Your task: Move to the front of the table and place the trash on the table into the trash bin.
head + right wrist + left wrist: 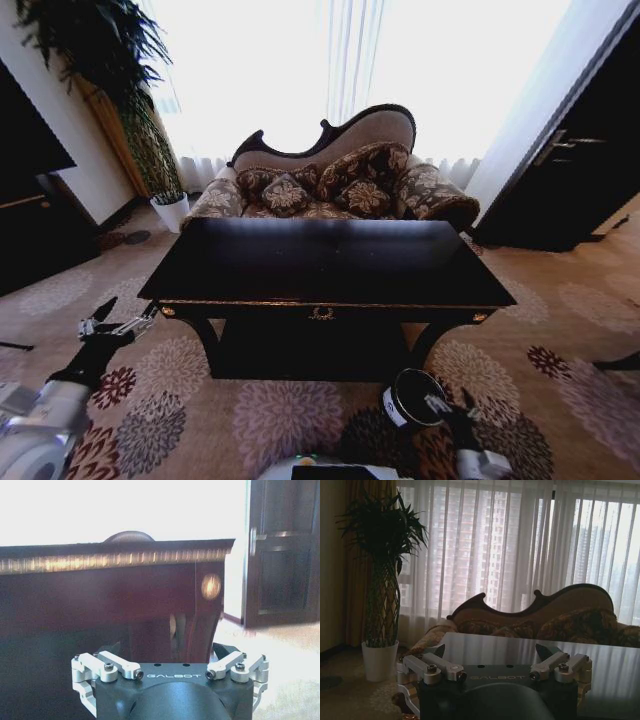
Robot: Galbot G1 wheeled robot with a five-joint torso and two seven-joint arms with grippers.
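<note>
The glossy black, gold-trimmed bench (330, 262) stands before a patterned sofa (335, 175). Its top looks bare. The small black cylindrical trash bin (412, 398) sits on floral carpet (200, 400) beside the wide-open right hand (450, 408); the left hand (115, 322), also spread wide, hovers near the bench's left corner. A potted palm (381, 580) stands beyond.

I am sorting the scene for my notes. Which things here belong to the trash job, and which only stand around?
Job:
- table, glossy black top, no trash visible on it
- trash bin, on the carpet by the table's front right leg
- left gripper, fingers open, low at the table's left front corner
- right gripper, fingers open, beside the bin

Standing around:
- sofa
- potted plant
- curtains
- dark door
</note>
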